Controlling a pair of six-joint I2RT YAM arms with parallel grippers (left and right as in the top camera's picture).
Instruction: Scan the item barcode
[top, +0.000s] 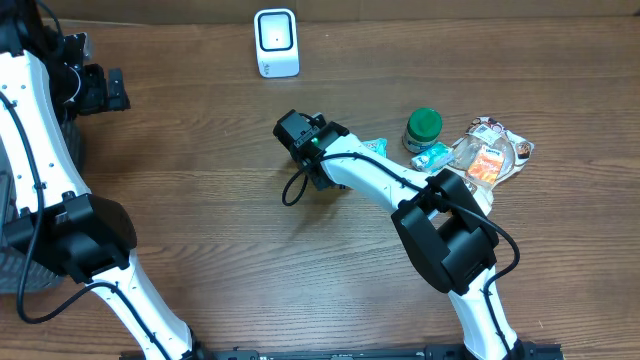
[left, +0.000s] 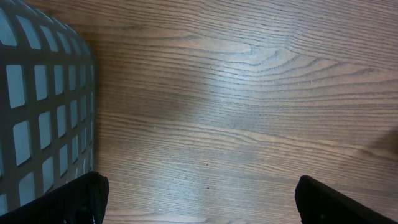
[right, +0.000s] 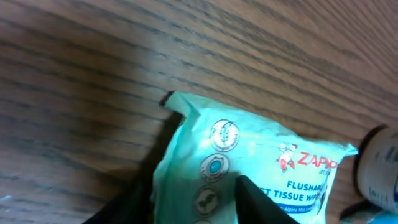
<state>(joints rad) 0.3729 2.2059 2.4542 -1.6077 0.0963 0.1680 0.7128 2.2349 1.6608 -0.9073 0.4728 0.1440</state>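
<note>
A teal pack of flushable tissue wipes (right: 249, 155) lies on the wooden table. My right gripper (right: 193, 208) is closing on its left end, one dark finger on each side, and the wrapper puckers between them. From overhead the right gripper (top: 368, 148) is mostly hidden by its own arm; only a teal end of the pack (top: 378, 145) shows there. The white barcode scanner (top: 276, 42) stands at the table's far edge. My left gripper (left: 199, 208) is wide open over bare wood at the far left, also seen from overhead (top: 112, 90).
A green-lidded jar (top: 423, 127) and several snack packets (top: 490, 155) lie right of the pack, with more teal wrapper (top: 432, 157) beside them. The jar's edge (right: 380, 168) shows past the pack. A grey mesh basket (left: 37, 99) sits beside the left gripper.
</note>
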